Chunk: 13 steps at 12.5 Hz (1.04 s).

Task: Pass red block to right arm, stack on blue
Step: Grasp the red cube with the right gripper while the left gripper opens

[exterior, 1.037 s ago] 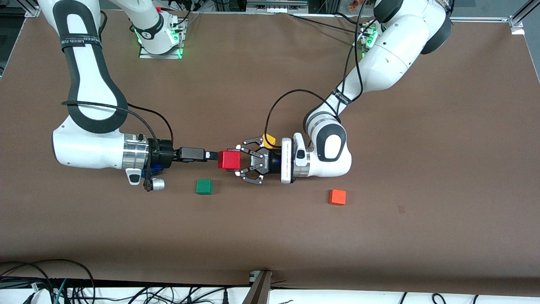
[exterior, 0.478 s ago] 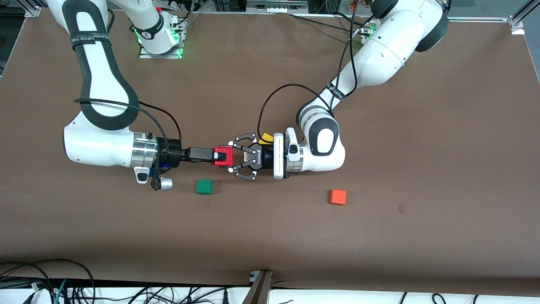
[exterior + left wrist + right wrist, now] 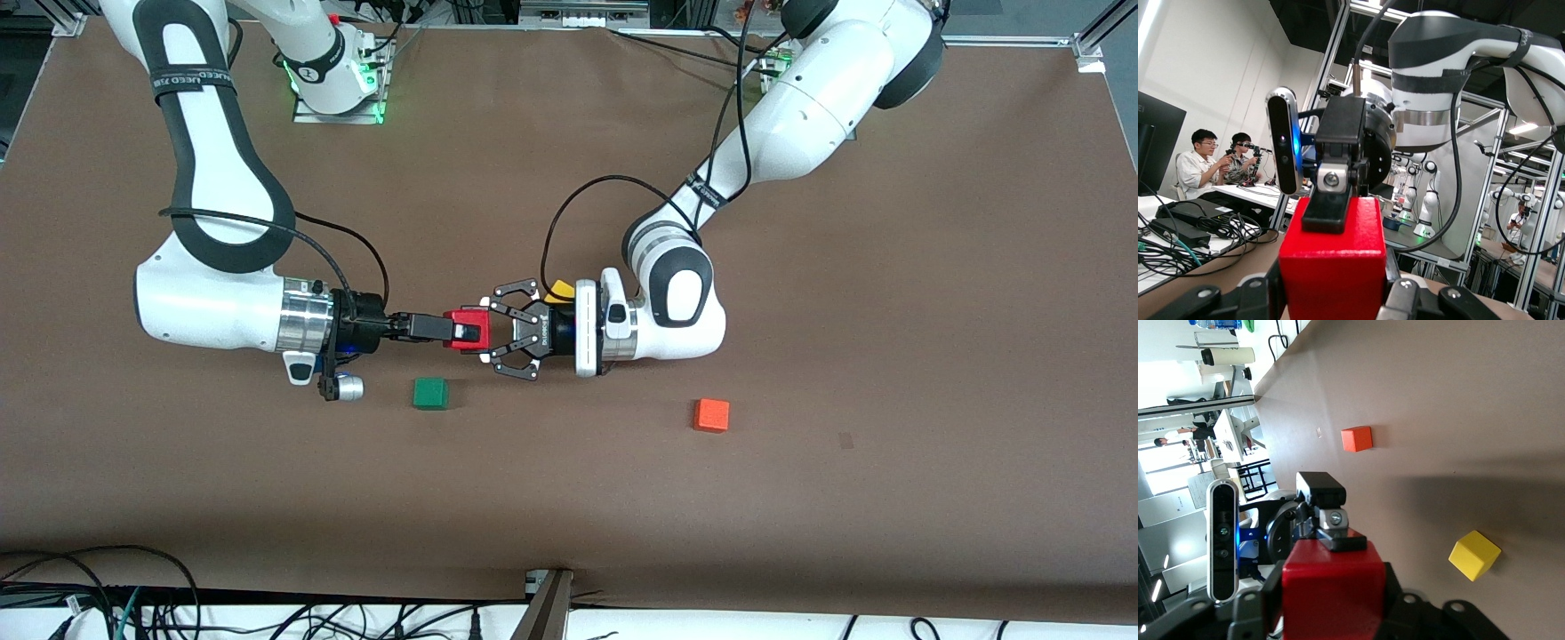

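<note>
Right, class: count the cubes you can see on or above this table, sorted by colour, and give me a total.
red cube: 1
green cube: 1
orange cube: 1
yellow cube: 1
Total: 4

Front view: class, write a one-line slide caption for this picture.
Handover above the brown table: left claw grips the small bright-red cube and right claw is closing on it.
</note>
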Motion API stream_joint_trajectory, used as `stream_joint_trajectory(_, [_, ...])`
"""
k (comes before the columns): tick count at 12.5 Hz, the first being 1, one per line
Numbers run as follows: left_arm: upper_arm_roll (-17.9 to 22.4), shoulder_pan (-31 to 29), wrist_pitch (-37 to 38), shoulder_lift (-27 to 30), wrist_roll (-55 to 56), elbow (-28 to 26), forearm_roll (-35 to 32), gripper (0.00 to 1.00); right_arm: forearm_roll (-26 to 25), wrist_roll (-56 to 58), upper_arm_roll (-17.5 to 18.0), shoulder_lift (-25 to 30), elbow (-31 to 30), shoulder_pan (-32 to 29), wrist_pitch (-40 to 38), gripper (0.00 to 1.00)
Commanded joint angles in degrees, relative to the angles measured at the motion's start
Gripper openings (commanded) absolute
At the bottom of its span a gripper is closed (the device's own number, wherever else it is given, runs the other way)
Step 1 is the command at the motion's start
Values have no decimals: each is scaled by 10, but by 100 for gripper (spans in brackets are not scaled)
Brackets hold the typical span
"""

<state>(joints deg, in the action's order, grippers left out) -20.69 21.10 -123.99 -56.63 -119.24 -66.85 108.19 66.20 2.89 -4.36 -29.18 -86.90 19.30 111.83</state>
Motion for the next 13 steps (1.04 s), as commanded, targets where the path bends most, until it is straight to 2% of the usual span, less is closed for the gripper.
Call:
stream_joint_trajectory(1, [1,6,-11,13,1,-10,22,0,12,-3,0,14,-16,3,-5,0])
stream_joint_trajectory(5, [0,8,-23,13,-6,-11,36,0,11,-3,0,14,-12,2,-5,0])
stream_joint_trajectory(6, [1,7,-24,13,-6,-11,41,83,11,-2,0,14,-12,2,-5,0])
stream_joint_trajectory(7, [1,3,-24,13,-1,-11,42,100,11,-2,0,14,-11,2,-5,0])
stream_joint_trajectory(11, [2,-24,-9,14,-3,-31,33,100,2,4,-7,15,-7,-1,-5,0])
stream_joint_trajectory(13, [5,-41,30,13,-5,-43,13,100,-41,9,-11,19,-7,-3,-6,0])
